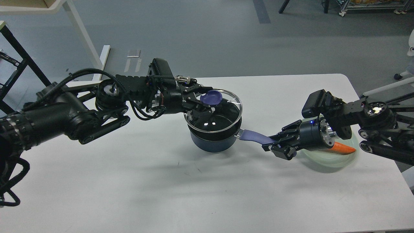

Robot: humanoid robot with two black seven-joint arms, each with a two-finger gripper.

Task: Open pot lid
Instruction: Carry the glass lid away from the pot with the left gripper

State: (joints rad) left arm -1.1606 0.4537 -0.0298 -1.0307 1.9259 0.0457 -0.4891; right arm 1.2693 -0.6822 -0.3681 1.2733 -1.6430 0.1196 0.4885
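Observation:
A dark blue pot (212, 142) stands mid-table with a purple handle (254, 136) pointing right. Its glass lid (216, 118) with a purple knob (210, 96) is lifted and tilted above the pot, the left edge raised off the rim. My left gripper (207, 100) is shut on the lid's knob and holds the lid up. My right gripper (275, 144) is shut on the end of the pot's handle.
A pale green bowl (333, 160) holding an orange carrot (344, 148) sits at the right, partly under my right wrist. The white table (194, 194) stretches toward the front. A white table leg (84, 35) and black frame stand beyond the left edge.

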